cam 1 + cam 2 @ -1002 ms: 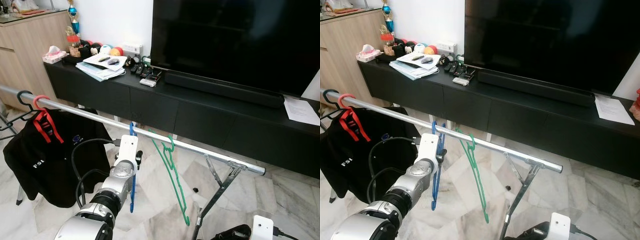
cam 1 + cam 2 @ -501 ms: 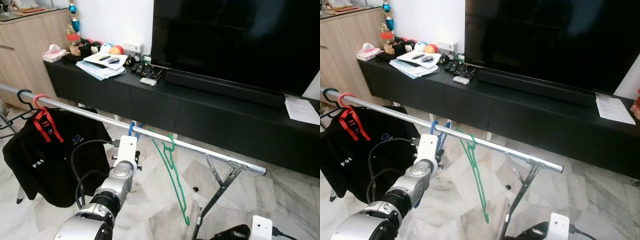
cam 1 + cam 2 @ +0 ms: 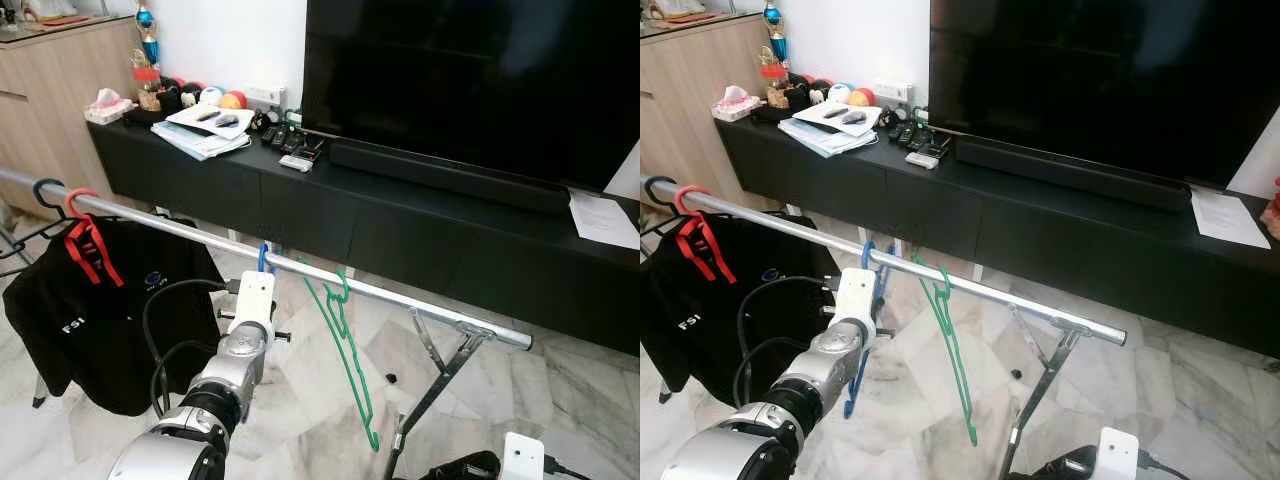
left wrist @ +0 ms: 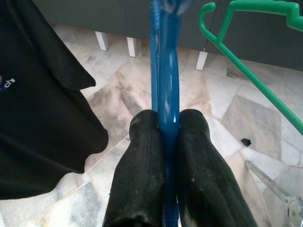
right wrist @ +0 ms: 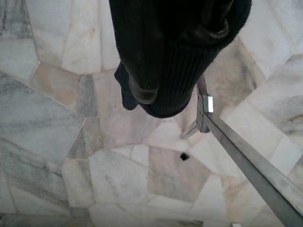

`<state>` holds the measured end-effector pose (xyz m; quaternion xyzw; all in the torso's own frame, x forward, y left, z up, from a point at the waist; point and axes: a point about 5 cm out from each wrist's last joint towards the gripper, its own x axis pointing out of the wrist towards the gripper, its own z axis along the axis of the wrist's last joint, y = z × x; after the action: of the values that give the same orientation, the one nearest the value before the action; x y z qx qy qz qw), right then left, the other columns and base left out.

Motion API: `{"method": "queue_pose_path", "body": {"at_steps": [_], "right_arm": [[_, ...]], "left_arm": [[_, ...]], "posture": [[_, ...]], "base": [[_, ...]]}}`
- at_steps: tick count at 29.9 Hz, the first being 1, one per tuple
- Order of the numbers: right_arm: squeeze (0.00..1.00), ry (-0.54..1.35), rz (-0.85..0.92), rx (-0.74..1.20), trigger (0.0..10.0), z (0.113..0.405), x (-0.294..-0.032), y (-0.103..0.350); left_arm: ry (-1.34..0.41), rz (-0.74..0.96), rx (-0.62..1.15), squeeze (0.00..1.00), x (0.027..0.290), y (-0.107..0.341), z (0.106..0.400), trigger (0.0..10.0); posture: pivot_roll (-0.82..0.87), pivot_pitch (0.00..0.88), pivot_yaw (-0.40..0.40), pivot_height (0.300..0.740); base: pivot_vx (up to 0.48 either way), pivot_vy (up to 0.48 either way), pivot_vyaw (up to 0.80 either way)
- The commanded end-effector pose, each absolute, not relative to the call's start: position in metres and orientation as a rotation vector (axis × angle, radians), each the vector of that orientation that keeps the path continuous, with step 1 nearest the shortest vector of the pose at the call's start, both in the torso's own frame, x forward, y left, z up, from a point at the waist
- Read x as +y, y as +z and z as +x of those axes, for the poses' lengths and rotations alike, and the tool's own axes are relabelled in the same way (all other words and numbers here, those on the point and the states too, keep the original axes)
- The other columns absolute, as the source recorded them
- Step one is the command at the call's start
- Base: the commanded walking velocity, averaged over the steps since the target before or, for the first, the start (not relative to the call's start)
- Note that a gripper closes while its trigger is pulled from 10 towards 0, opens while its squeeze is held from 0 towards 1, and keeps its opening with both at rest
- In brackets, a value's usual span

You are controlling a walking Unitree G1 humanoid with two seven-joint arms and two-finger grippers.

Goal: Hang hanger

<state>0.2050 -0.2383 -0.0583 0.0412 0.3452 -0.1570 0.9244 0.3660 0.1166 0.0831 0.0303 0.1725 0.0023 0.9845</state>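
Left end effector (image 4: 164,130): both fingers (image 4: 142,156) pressed tight on the blue hanger (image 4: 163,71), one on each face of its flat bar. In the eye views the left wrist sits just under the rail (image 3: 300,268), at about 6 o'clock from the blue hook.

Blue hanger: hook looks to be over the rail, just at 9 o'clock of the green hanger (image 3: 345,345), near but apart. Body hangs down past the wrist toward the floor (image 3: 310,380). Can't confirm from these views that the hook is fully seated; the wrist view cuts off the hook top.

Right end effector (image 5: 156,101): hangs idle, low at 5 o'clock of the head view, pointing at the marble floor beside the rack leg (image 5: 236,146). Fingers look pressed together, black ribbed cloth between them.

Further out: black shirt (image 3: 90,320) on a red hanger (image 3: 85,235) at the rail's 9 o'clock end, well apart from the blue one. TV console (image 3: 400,230) behind at 12 o'clock.

Step, my read: placement, late stage. Hook on rail, grip not yet released.

Next move calls for: spread the left fingers, let the hanger take its own weight, then back the wrist off down and toward the robot without dragging the bar or swinging it into the green hanger.
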Motion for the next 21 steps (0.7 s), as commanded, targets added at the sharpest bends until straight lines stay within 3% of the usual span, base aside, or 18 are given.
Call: {"method": "queue_pose_path", "body": {"at_steps": [1, 9, 21], "right_arm": [[0.00, -0.335, 0.083, 0.729, 10.0, 0.201, -0.243, -0.060], [0.00, -0.338, 0.087, 0.748, 10.0, 0.196, -0.244, -0.062], [0.00, -0.349, 0.088, 0.767, 10.0, 0.189, -0.248, -0.066]], "left_arm": [[0.004, 0.050, 0.344, 0.00, 0.116, 0.085, 0.368, 0.0], [0.015, 0.051, 0.344, 0.00, 0.119, 0.084, 0.367, 0.0], [-0.033, 0.167, 0.140, 0.00, 0.142, 0.094, 0.363, 0.0]], "posture": [[0.02, 0.000, -0.058, 0.740], [0.02, 0.000, -0.056, 0.740], [0.03, 0.000, -0.064, 0.740]], "base": [[0.000, 0.000, 0.00], [0.000, 0.000, 0.00], [0.000, 0.000, 0.00]]}}
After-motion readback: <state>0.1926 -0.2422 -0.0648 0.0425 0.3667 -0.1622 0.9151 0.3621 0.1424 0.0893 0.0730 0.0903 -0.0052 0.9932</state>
